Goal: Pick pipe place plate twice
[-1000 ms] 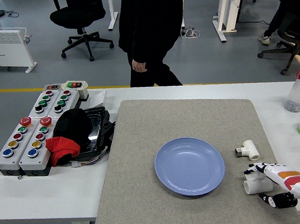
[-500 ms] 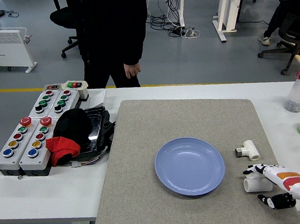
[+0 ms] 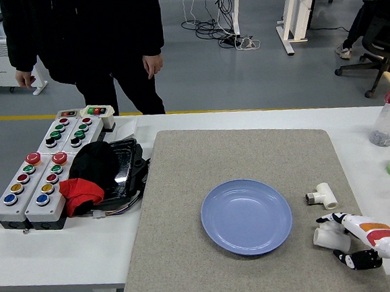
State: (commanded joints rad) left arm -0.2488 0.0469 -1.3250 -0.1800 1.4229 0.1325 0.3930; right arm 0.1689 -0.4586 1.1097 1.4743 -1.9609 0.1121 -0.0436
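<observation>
Right hand (image 3: 351, 238) at near right of grey mat (image 3: 190, 254), fingers curled round white pipe fitting (image 3: 326, 238), which sits on mat. Second white tee fitting (image 3: 321, 195) lies farther back, just right of empty blue plate (image 3: 246, 216). No readable writing visible. Person (image 3: 85, 39) stands far left.

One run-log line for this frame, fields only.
right hand: closing around pipe fitting, grip unconfirmed | second fitting: on mat | plate: empty | left hand: out of view
</observation>
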